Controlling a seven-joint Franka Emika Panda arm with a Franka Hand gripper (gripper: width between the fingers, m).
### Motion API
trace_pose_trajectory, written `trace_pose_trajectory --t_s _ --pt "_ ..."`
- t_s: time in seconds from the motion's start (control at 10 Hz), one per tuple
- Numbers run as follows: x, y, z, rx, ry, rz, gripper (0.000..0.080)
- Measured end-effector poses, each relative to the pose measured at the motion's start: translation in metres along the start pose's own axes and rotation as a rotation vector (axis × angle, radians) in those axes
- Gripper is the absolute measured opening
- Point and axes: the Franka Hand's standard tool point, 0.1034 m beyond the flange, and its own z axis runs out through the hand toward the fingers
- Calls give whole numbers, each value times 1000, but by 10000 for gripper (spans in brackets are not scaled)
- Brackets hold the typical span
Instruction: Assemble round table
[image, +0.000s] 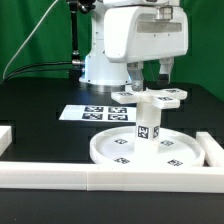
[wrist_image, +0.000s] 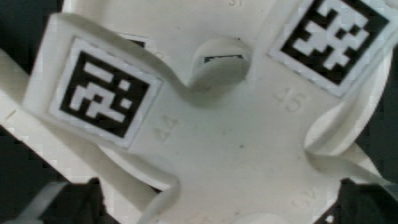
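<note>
The open claw hangs just above the cross-shaped foot piece, hiding part of it; the leg stands upright in the disc.

Bright even light overall (wrist view blurred, slightly overexposed).

**White Parts, Black Tags, Dark Table**

The round disc is white, its face dotted with small black-and-white square tags. The cylinder leg standing on it is white too, with a black-and-white tag on its side. The cross-shaped foot piece is white; in the wrist view two of its arms carry bold black-and-white square patterns. The marker board is white with black printed squares. The long bars are white, the table black, the backdrop green. The robot arm is white.
</note>
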Motion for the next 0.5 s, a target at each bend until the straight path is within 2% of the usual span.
trace_pose_trajectory --t_s 0.3,0.5 --pt "-7 3 1 -10 -27 -269 648" --pt "-8 3 3 -11 -34 -305 648"
